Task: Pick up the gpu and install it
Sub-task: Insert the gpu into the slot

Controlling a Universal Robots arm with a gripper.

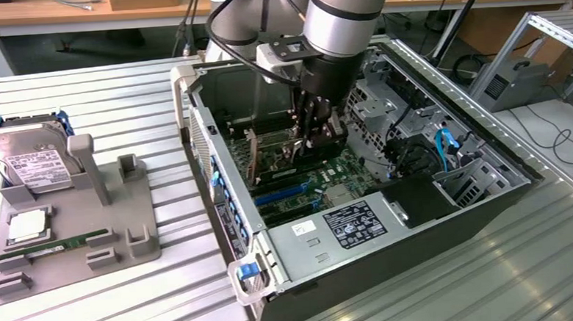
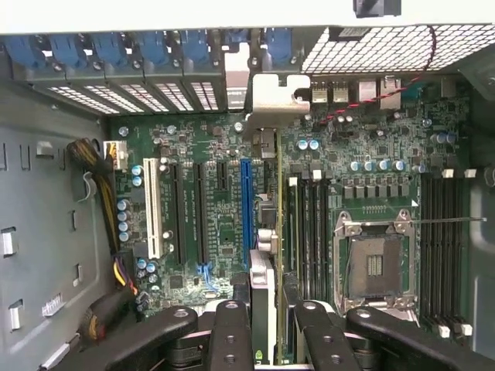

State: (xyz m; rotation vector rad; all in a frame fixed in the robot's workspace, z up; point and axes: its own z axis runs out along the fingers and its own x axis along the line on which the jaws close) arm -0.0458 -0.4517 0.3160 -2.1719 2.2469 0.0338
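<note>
My gripper [image 1: 321, 138] is lowered inside the open computer case [image 1: 481, 121], over the motherboard [image 1: 317, 181]. In the wrist view its black fingers [image 2: 232, 332] close from both sides on the gpu [image 2: 266, 297], which I see edge-on as a thin upright card. The card's silver end bracket [image 2: 274, 97] is still a little away from the case's rear slot openings. The gpu stands just beside the long blue expansion slot [image 2: 246, 201]. I cannot tell whether its lower edge touches a slot.
A grey parts holder [image 1: 123, 235] on the exterior view's left carries a silver hard drive [image 1: 31, 163], a green memory stick [image 1: 61, 246] and a small square chip [image 1: 25, 227]. Inside the case are the power supply [image 1: 354, 227], blue cables [image 1: 443, 148], a processor socket [image 2: 375, 263] and a yellow-black wire bundle [image 2: 100, 185].
</note>
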